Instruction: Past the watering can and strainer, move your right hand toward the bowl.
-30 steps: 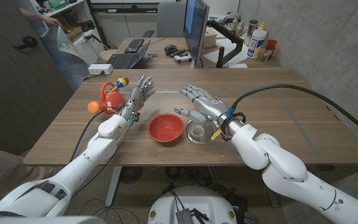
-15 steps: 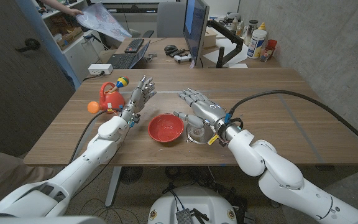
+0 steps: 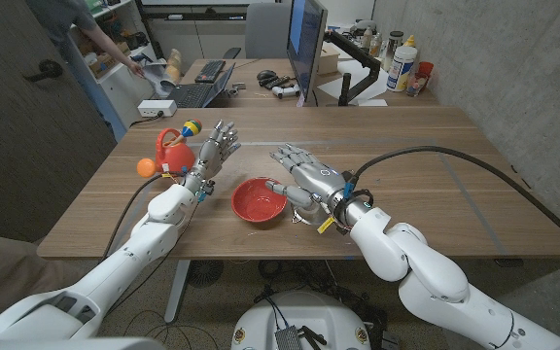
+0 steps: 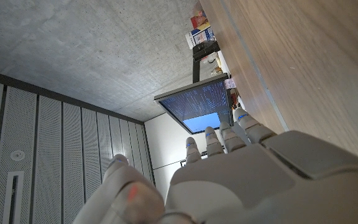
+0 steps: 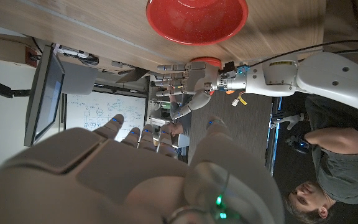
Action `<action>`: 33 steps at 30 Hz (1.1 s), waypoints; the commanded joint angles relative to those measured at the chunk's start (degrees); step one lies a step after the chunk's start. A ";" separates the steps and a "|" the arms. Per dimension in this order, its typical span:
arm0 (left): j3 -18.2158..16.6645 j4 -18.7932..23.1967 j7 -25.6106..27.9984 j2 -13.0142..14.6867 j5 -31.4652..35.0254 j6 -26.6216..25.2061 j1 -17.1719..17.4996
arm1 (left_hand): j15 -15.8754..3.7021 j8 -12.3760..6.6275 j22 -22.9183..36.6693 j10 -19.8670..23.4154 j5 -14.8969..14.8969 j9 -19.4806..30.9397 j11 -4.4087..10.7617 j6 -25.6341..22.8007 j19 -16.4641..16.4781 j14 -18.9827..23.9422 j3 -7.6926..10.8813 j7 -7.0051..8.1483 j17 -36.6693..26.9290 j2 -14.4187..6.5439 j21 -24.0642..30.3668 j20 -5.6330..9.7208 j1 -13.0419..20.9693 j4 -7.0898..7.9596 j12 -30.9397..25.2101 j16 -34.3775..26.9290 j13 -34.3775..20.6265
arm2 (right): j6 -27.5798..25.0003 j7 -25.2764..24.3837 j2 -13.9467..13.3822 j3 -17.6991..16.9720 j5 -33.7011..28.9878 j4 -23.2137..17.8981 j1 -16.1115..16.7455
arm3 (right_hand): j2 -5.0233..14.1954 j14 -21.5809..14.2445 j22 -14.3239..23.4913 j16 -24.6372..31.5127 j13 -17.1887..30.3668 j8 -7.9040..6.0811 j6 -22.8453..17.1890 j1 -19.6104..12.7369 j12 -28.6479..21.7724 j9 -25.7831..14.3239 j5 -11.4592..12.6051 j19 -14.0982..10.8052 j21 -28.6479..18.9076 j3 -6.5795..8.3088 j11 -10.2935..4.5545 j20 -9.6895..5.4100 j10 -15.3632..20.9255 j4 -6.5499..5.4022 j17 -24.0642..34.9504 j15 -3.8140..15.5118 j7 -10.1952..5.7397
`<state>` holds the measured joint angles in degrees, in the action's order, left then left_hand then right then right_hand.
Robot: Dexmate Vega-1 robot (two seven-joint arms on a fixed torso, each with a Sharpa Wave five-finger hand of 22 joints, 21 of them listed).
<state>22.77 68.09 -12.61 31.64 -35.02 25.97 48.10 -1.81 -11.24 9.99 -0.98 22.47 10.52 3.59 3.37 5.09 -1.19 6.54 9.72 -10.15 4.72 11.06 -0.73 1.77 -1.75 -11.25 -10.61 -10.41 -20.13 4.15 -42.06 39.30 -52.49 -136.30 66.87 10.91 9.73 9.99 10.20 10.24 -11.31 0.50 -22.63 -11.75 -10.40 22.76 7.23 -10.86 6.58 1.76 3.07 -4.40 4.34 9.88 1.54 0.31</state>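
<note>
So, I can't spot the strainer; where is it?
In the head view, the clear strainer sits just right of the red bowl, mostly hidden under the right hand.

Both arms [image 3: 426, 282] have smooth, glossy white rounded shells in segments. Left hand [image 3: 217, 148] and right hand [image 3: 302, 173]: silver-grey metal with jointed fingers and pale fingertips. Black ring collar at the right wrist [image 3: 355, 202], with yellow tags and a small blue fitting beside it. Thick black cable [image 3: 474, 160] arcs out from the right wrist; thinner black cable [image 3: 129, 216] runs along the left forearm. Left wrist carries small coloured tags. The right wrist view shows a green light on the thumb [image 5: 219, 200]; the left wrist view shows a reddish glow on the left thumb [image 4: 129, 193].
</note>
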 commanded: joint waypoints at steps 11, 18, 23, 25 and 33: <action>-0.29 4.98 2.17 1.90 0.33 -2.54 2.47 | -2.13 -0.16 0.19 0.01 0.34 0.20 0.02 -0.42 -0.16 -0.42 -0.46 0.08 -0.14 0.16 0.11 0.02 0.55 -0.13 -0.13 -0.08 -0.18 | 0.95 3.25 -0.78 -1.30 1.79 -0.95 -0.43 | -0.17 2.42 0.17 0.08 0.23 -0.40 -0.44 -1.59 -0.35 -0.17 -0.50 -0.04 -0.24 1.25 0.10 -0.16 0.32 0.36 0.04 -0.09 0.14; -0.89 10.00 5.60 2.65 1.74 -1.81 5.26 | -2.23 -0.21 0.19 0.13 0.37 0.20 0.03 -0.62 -0.17 -0.41 -0.56 0.23 -0.14 0.21 0.11 0.15 0.58 -0.14 -0.17 -0.09 -0.18 | 2.14 3.20 -3.77 -2.73 2.48 -2.77 1.46 | -0.33 2.62 0.18 0.00 0.23 -0.32 -0.39 -2.07 -0.22 -0.17 -0.71 0.15 -0.18 1.69 0.08 -0.16 0.01 0.61 0.04 -0.07 0.24; -1.52 14.29 9.50 4.02 3.70 -2.30 8.39 | -2.36 -0.21 0.19 0.26 0.40 0.20 0.03 -0.67 -0.21 -0.42 -0.64 0.20 -0.14 0.25 0.09 0.16 0.60 -0.15 -0.22 -0.09 -0.18 | 2.29 3.00 -5.75 -3.82 2.35 -4.51 3.86 | -0.37 2.86 0.18 -0.06 0.24 -0.15 -0.08 -2.51 -0.06 -0.18 -0.91 0.37 -0.12 2.12 0.31 -0.13 -0.45 0.81 0.04 -0.19 0.33; -1.88 15.77 10.90 4.57 4.52 -2.20 9.60 | -2.39 -0.21 0.19 0.23 0.41 0.20 0.08 -0.68 -0.22 -0.48 -0.66 0.18 -0.14 0.26 0.09 0.16 0.61 -0.16 -0.20 -0.07 -0.18 | 2.40 2.44 -6.15 -4.11 2.18 -4.67 4.71 | -0.35 2.94 0.19 -0.08 0.24 -0.10 0.00 -2.59 -0.04 -0.18 -0.97 0.39 -0.13 2.23 0.30 -0.11 -0.52 0.83 0.05 -0.27 0.34; -3.89 20.09 15.93 5.86 6.23 -2.07 14.07 | -2.39 -0.21 0.18 0.20 0.47 0.20 0.22 -0.77 -0.09 -0.48 -0.78 0.19 -0.14 0.31 0.13 0.45 0.65 -0.18 -0.18 -0.07 -0.18 | 1.62 3.14 -7.39 -5.35 2.06 -6.48 7.39 | -0.33 3.02 0.20 -0.03 0.24 -0.10 -0.12 -2.57 -0.06 -0.19 -1.31 0.40 -0.16 2.48 0.52 -0.01 -0.55 0.67 0.11 -0.39 0.50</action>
<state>20.77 82.24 -3.27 35.74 -31.66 23.88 56.98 -1.81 -11.24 9.99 -0.98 22.69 10.52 3.59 2.86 5.09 -1.19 6.15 9.63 -10.15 4.96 11.06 -0.73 2.01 -1.81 -11.25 -10.62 -10.41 -18.35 7.26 -46.61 36.12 -50.63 -140.04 70.14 10.43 9.93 9.99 10.20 10.25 -11.31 0.51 -24.62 -11.75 -10.40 21.60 7.22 -10.86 8.49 2.07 3.06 -4.72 5.13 9.88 1.33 0.31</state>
